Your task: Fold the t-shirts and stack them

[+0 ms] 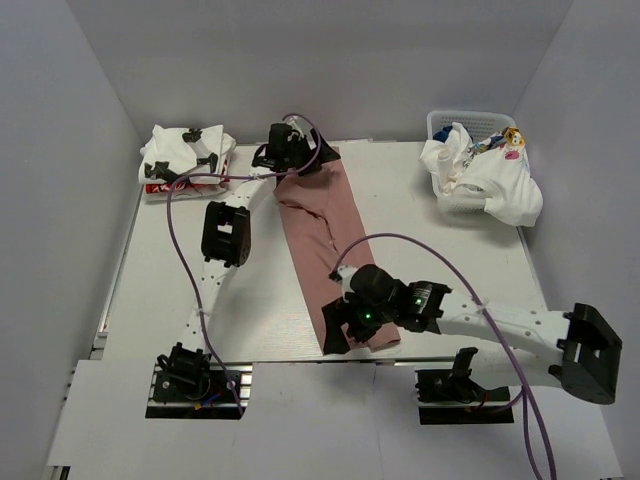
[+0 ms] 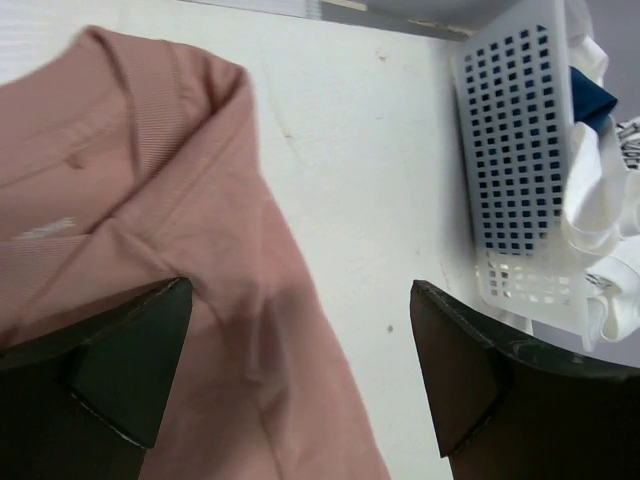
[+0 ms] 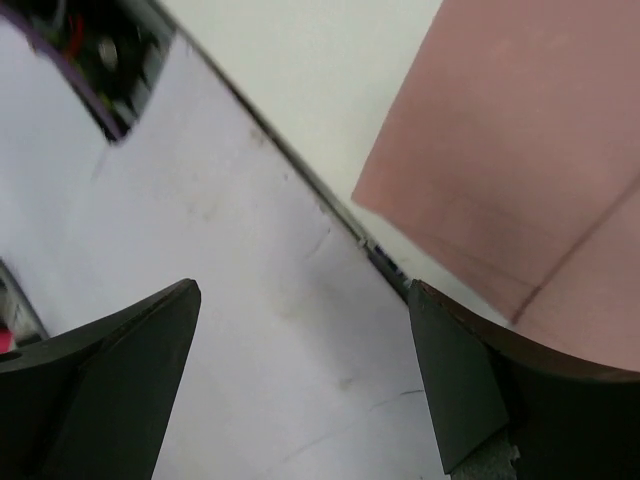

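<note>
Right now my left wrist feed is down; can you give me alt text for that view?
The left gripper hangs open over the neck end of a dusty-pink t-shirt lying on the white table, one finger above the cloth, the other above bare table. At upper right stands a white mesh basket holding white t-shirts and a blue one.
</note>
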Robot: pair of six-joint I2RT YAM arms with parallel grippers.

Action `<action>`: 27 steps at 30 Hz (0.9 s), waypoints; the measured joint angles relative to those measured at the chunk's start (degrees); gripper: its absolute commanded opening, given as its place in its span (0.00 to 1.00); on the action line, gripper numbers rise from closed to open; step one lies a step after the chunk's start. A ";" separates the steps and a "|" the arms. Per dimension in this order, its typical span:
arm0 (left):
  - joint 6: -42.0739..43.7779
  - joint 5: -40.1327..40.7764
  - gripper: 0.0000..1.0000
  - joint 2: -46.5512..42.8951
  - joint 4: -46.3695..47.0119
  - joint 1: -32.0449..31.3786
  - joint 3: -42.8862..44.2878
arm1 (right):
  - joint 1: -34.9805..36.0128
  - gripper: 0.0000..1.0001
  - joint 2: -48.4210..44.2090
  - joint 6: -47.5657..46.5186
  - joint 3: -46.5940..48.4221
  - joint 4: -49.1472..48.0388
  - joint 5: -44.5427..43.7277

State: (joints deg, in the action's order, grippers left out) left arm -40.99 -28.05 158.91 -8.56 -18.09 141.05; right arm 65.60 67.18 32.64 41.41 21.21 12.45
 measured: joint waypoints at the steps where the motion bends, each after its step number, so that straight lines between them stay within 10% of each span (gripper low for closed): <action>1: -0.02 -0.07 1.00 -0.24 0.00 -0.35 0.00 | -0.09 0.90 -1.68 0.68 0.35 0.00 -2.08; 9: 5.29 -4.48 1.00 -18.99 -5.49 -2.62 -13.16 | -3.67 0.90 -7.91 11.50 1.46 6.08 -21.51; 20: 13.11 3.50 1.00 -91.67 -3.21 -16.90 -82.09 | -14.97 0.90 -19.82 20.87 -0.92 19.71 -31.95; 27: 7.87 11.39 1.00 -85.99 -15.19 -30.53 -93.50 | -21.46 0.90 -13.25 17.49 -2.01 20.98 -26.38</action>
State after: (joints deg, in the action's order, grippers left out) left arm -33.12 -16.67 72.93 -23.75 -48.62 47.55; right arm 44.14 53.93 50.13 39.40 42.19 -13.93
